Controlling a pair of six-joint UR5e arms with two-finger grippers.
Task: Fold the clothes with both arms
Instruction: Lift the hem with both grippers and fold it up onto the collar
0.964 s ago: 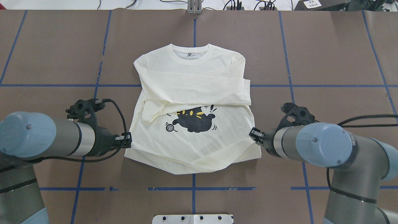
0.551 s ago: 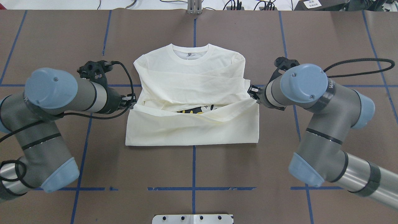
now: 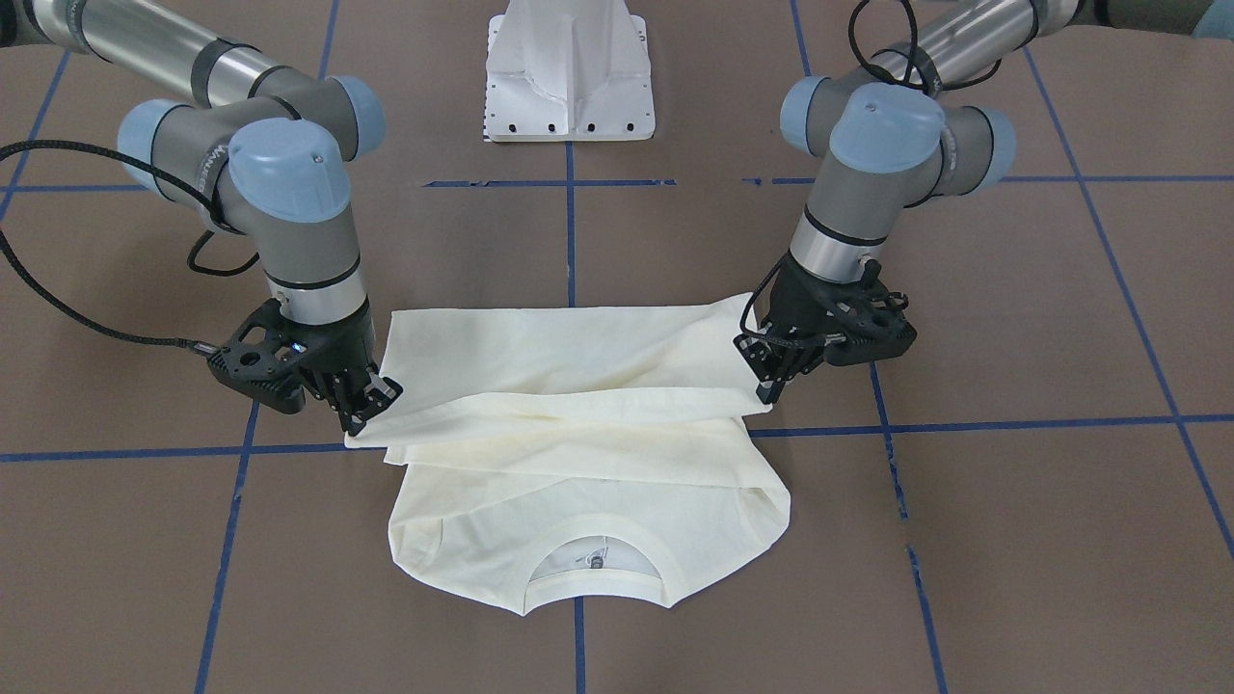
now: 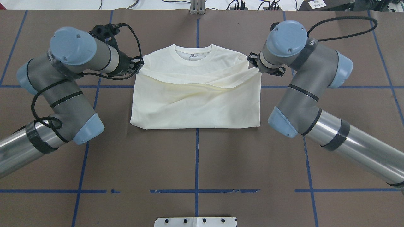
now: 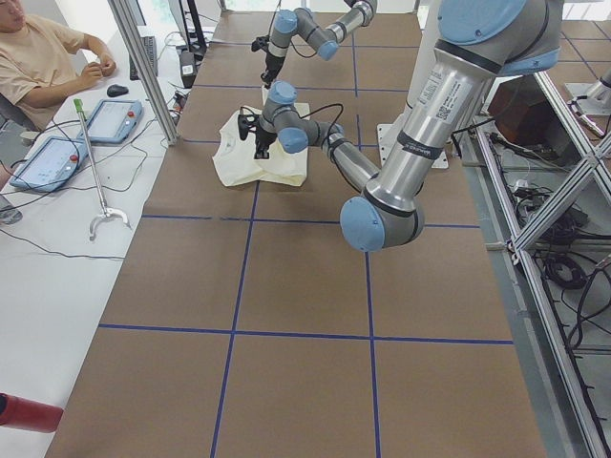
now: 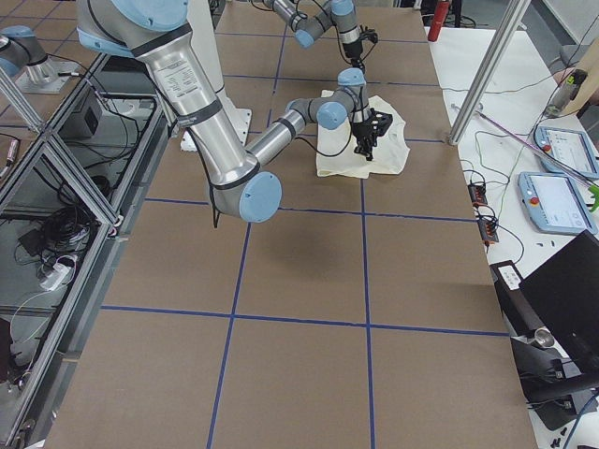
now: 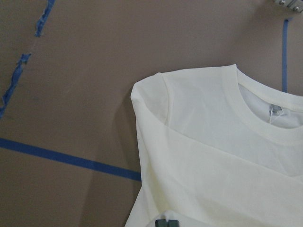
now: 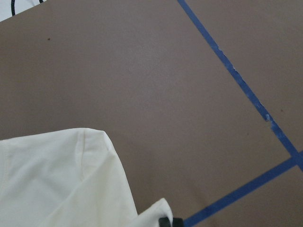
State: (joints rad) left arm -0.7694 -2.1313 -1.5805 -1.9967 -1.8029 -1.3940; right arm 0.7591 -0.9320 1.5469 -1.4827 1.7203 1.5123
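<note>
Both arms had carried the bottom hem [image 3: 578, 393] of the cream shirt [image 3: 578, 347] away from the robot and up toward the collar [image 3: 596, 578], so the black cat picture was covered. From the front camera, the left gripper [image 3: 771, 378] pinched one corner of the hem and the right gripper [image 3: 371, 413] pinched the other corner. The hem hung between them with a little dip in the middle. From above, the shirt lay in the middle of the brown table [image 4: 195, 164]. Its fold was on the side near the robot and its collar was on the far side. The held hem was just short of the collar, and both grippers were beside the shoulders. The two side cameras showed the shirt far off and small under both arms, and the fingers could not be made out there. The left wrist camera looked down on one shoulder, the collar and a small label [image 7: 276, 109]. Dark fingertips [image 7: 163, 223] at the bottom edge were closed on cloth. The right wrist camera saw the other shoulder, bare table and blue tape [image 8: 236, 78]. I think the shirt was light, soft and floppy, not slippery or breakable. It would sag wherever nothing held it. So the two hem corners looked like the right places to hold, kept level and pulled gently apart.
</note>
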